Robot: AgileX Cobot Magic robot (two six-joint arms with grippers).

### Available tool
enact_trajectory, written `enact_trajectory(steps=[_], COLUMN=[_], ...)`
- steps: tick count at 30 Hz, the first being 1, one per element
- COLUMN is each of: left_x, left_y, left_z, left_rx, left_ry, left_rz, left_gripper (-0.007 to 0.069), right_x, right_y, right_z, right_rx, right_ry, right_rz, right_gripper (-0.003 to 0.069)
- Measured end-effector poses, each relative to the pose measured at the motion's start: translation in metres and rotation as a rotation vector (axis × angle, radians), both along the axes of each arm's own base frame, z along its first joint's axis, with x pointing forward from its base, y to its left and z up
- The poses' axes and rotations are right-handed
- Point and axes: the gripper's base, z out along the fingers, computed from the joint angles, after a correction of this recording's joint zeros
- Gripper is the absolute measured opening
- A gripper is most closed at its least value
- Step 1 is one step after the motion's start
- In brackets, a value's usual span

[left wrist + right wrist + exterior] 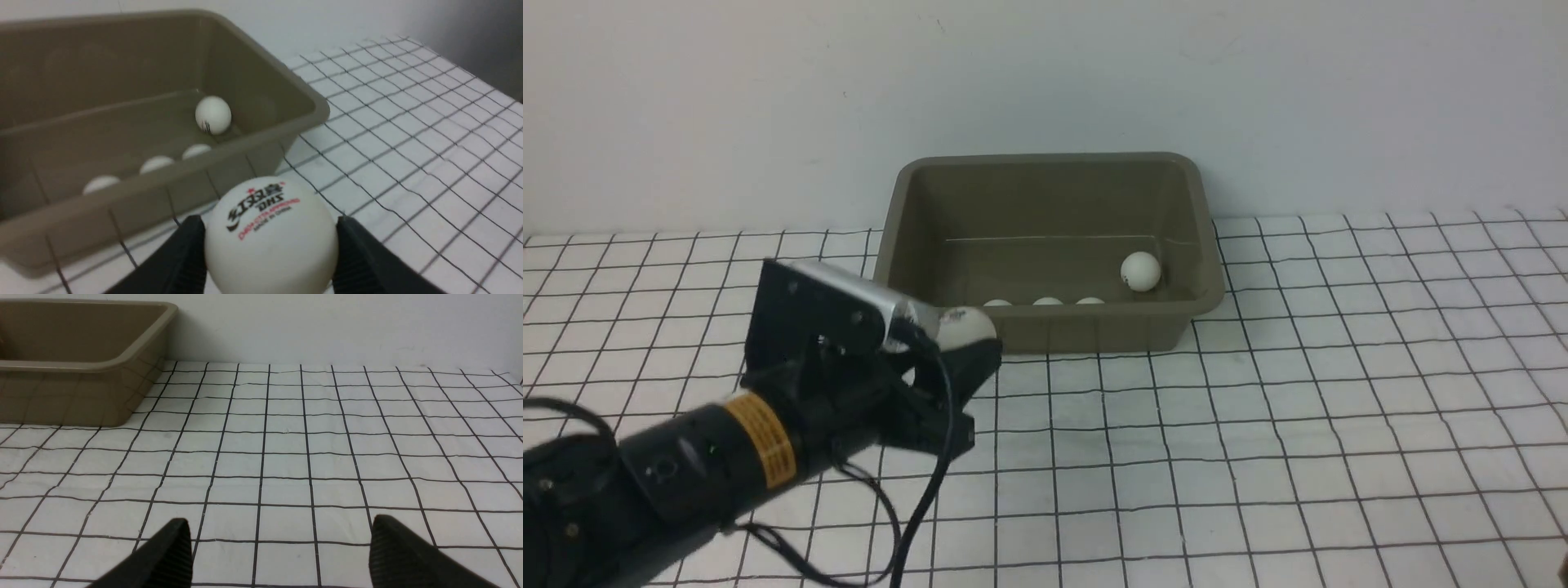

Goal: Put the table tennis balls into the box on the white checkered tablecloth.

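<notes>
Ball (pixel 271 237) number five sits clamped between the two black fingers (pixel 179 261) of the left gripper (pixel 968 347), printed logo facing the wrist camera, carried above the white checkered tablecloth (pixel 1258 408) just short of the box's near rim. In the front view that puts it at about three o'clock from the near-left corner of the box (pixel 1094 331), almost touching the wall line but not yet over the opening.

Four balls are already inside: one (pixel 1140 271) rests alone toward the three o'clock side of the floor, and three (pixel 1047 301) line up against the near wall, only their tops peeking over the rim.

So this looks like the carry of the last ball. My read: the next move calls for a bit more height and a push toward twelve o'clock, clearing the flared rim before the fingers part. Let go too early and the ball likely bounces off the lip onto the cloth.

The right gripper (pixel 282 555) hangs over bare cloth, jaws wide apart, holding nothing, with the box off at its ten o'clock. It is out of the front view.

How much clearance lies under the held ball is hard to judge, and the left arm hides the cloth beneath it.
</notes>
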Motion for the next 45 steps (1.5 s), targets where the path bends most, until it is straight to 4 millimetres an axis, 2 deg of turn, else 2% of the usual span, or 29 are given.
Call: enact_trajectory(steps=[5, 9, 11, 12, 13, 14, 16, 22, 23, 25, 28, 31, 35, 37, 40, 45], left_x=[0.050, 0.096, 0.116, 0.128, 0.129, 0.149, 0.164, 0.187, 0.190, 0.194, 0.194, 0.189, 0.167, 0.153, 0.132, 0.109], left_y=[-0.015, -0.029, -0.034, -0.037, -0.037, -0.040, -0.039, -0.035, -0.035, -0.034, -0.033, -0.034, -0.034, -0.033, -0.031, -0.023], left_z=[0.031, 0.041, 0.037, 0.029, 0.032, 0.020, 0.008, -0.020, -0.026, -0.036, -0.035, -0.015, 0.046, 0.069, 0.094, 0.105], left_rx=[0.093, 0.163, 0.204, 0.234, 0.235, 0.276, 0.308, 0.359, 0.354, 0.335, 0.314, 0.283, 0.300, 0.332, 0.420, 0.439], left_ry=[-0.034, -0.033, -0.019, 0.004, 0.000, 0.022, 0.037, 0.062, 0.078, 0.117, 0.133, 0.105, -0.045, -0.116, -0.226, -0.256], left_rz=[0.040, 0.078, 0.097, 0.111, 0.114, 0.132, 0.141, 0.138, 0.142, 0.160, 0.173, 0.178, 0.151, 0.137, 0.095, 0.088], left_gripper=[0.0352, 0.0352, 0.0352, 0.0352, 0.0352, 0.0352, 0.0352, 0.0369, 0.0407, 0.0479, 0.0511, 0.0513, 0.0496, 0.0485, 0.0464, 0.0433], right_x=[0.000, 0.000, 0.000, 0.000, 0.000, 0.000, 0.000, 0.000, 0.000, 0.000, 0.000, 0.000, 0.000, 0.000, 0.000, 0.000], right_y=[0.000, 0.000, 0.000, 0.000, 0.000, 0.000, 0.000, 0.000, 0.000, 0.000, 0.000, 0.000, 0.000, 0.000, 0.000, 0.000], right_z=[0.000, 0.000, 0.000, 0.000, 0.000, 0.000, 0.000, 0.000, 0.000, 0.000, 0.000, 0.000, 0.000, 0.000, 0.000, 0.000], right_rx=[0.000, 0.000, 0.000, 0.000, 0.000, 0.000, 0.000, 0.000, 0.000, 0.000, 0.000, 0.000, 0.000, 0.000, 0.000, 0.000], right_ry=[0.000, 0.000, 0.000, 0.000, 0.000, 0.000, 0.000, 0.000, 0.000, 0.000, 0.000, 0.000, 0.000, 0.000, 0.000, 0.000], right_rz=[0.000, 0.000, 0.000, 0.000, 0.000, 0.000, 0.000, 0.000, 0.000, 0.000, 0.000, 0.000, 0.000, 0.000, 0.000, 0.000], right_gripper=[0.0526, 0.0526, 0.0526, 0.0526, 0.0526, 0.0526, 0.0526, 0.0526, 0.0526, 0.0526, 0.0526, 0.0526, 0.0526, 0.0526, 0.0526, 0.0526])
